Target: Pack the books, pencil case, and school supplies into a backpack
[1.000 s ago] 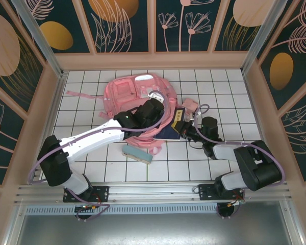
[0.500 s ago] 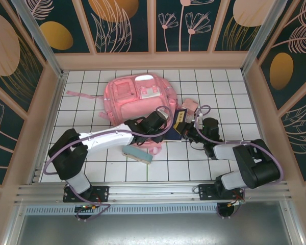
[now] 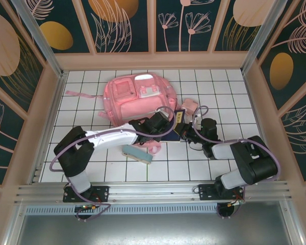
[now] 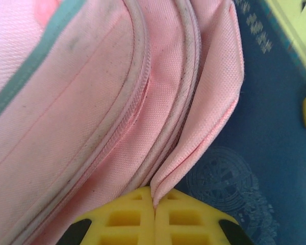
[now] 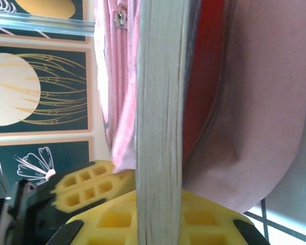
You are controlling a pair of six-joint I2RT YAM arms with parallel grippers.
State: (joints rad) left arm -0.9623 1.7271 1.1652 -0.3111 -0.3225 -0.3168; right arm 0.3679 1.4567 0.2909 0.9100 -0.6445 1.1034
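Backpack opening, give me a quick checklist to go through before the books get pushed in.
1. Left gripper shut on the opening flap of the backpack: ok.
2. Right gripper shut on the books: ok.
3. Pink backpack fabric on both sides of the books: ok.
4. How deep the books sit inside: cannot tell.
5. Pencil case on the table, outside the backpack: ok.
6. Small pink soft item beside the backpack, unpacked: ok.

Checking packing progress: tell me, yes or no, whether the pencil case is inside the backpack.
No, the pencil case lies on the tiles, outside the backpack on its near side.
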